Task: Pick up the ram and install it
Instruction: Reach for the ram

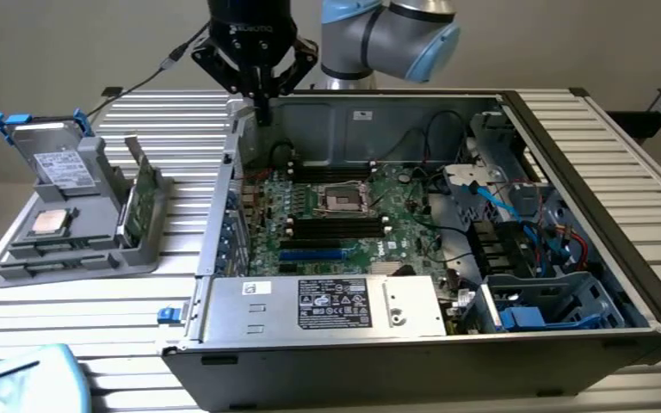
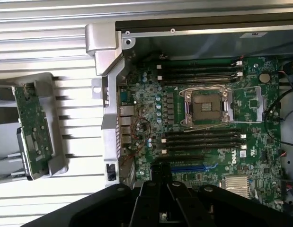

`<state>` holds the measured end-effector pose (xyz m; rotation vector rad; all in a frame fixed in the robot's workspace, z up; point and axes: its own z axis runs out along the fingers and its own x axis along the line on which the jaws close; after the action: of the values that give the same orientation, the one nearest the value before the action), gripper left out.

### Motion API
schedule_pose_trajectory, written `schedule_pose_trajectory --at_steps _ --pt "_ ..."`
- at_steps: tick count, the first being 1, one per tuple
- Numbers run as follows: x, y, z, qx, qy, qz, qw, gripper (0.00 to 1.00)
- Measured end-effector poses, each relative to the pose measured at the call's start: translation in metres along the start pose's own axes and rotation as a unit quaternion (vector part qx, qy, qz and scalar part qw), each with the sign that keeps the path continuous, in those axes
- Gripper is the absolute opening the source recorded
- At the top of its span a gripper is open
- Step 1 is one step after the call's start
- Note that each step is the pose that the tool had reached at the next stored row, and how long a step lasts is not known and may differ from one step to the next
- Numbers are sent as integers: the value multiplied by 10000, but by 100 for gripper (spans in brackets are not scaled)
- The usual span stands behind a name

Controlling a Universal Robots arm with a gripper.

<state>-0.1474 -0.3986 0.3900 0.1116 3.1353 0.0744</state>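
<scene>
- The ram (image 1: 141,200) is standing on edge in the grey holder (image 1: 78,258) on the slatted surface (image 1: 66,318), at the exterior view's left of the open computer case (image 1: 423,370).
- The claw (image 1: 262,110) is hanging clenched and empty over a corner of the case, well apart from the ram.
- The stick is looking light, stiff and fragile; pinching its flat faces near the top edge seems safest.
- A processor chip (image 1: 52,222) and a drive (image 1: 64,165) are sitting just beside it; the case wall (image 1: 218,224) is standing between it and the motherboard (image 2: 260,113).
</scene>
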Motion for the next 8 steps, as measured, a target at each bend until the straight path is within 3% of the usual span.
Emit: schedule_pose_trajectory --at_steps 5,8 --pt "227 -17 41 7 95 4 10000 11" --pt "364 -28 87 7 105 4 9999 11"
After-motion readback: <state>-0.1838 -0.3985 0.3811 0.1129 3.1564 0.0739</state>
